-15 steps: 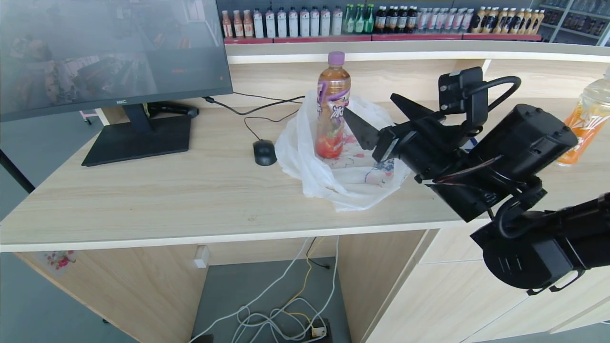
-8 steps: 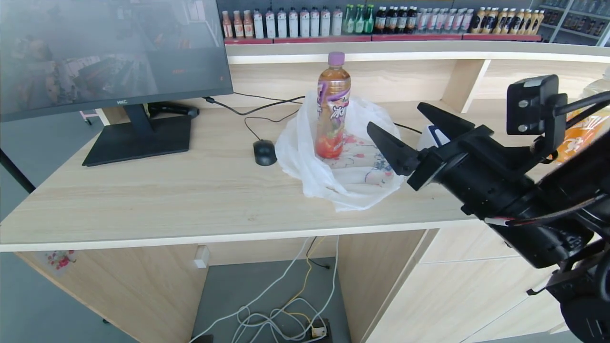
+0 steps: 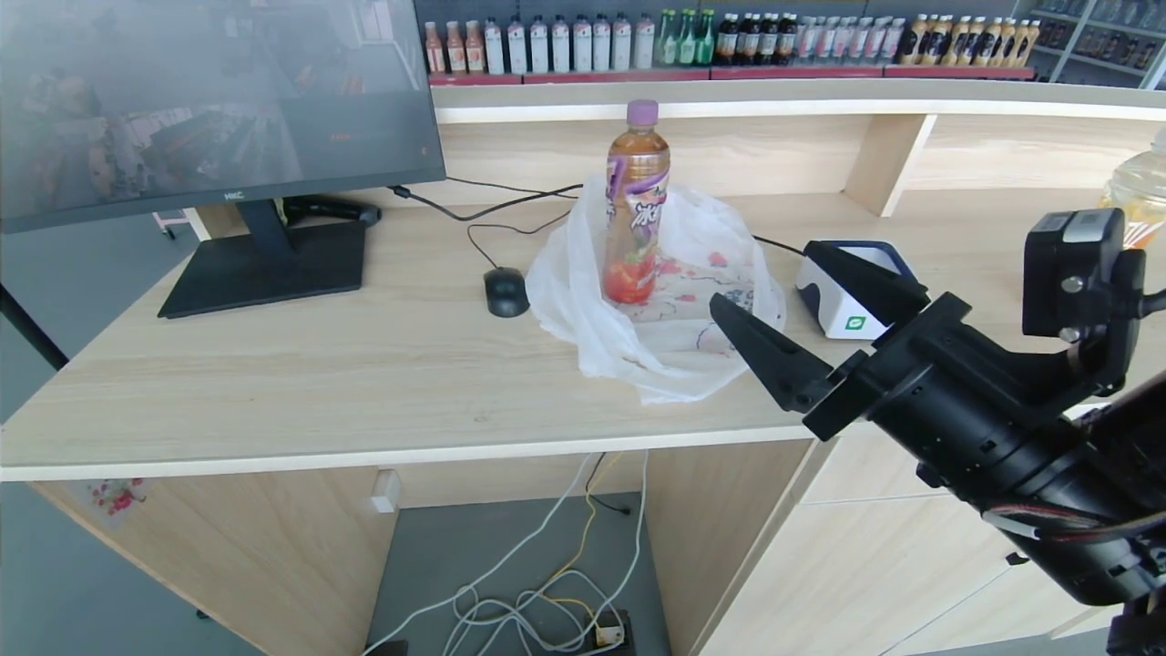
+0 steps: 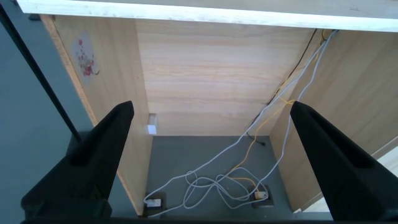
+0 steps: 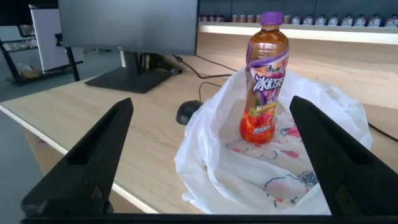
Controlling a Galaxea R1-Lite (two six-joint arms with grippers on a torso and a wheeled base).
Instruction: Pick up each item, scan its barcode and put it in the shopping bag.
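White thin plastic makes the shopping bag (image 3: 669,351), which lies open on the wooden counter (image 3: 364,364), and inside it one bottle (image 3: 636,205) of reddish drink with a purple cap stands upright. In the right wrist view the same bottle (image 5: 266,81) rises from the middle of the bag (image 5: 205,155), and nothing touches it.

The right gripper (image 3: 761,273) hangs just beside the bag, on the side of the small white scanner (image 3: 833,310). Its two black fingers are spread wide and there is nothing between them. The left gripper (image 4: 211,107) is low, in front of the counter and pointing under it toward the cables on the floor. Its fingers are also wide apart and hold nothing.

I judge that the first item is finished, because it is already in the bag and the hand near it is empty. So the step in hand is the change from this item to the following one. A second bottle (image 3: 1137,191), with yellow-orange drink, stands far at the right end of the counter, well apart from the bag and partly hidden behind the arm's camera.

The next move calls for turning the right arm toward that bottle, with the fingers kept open, and closing them around its body. After this the label must face the scanner, which sits between the bag and that bottle, so the way is short.
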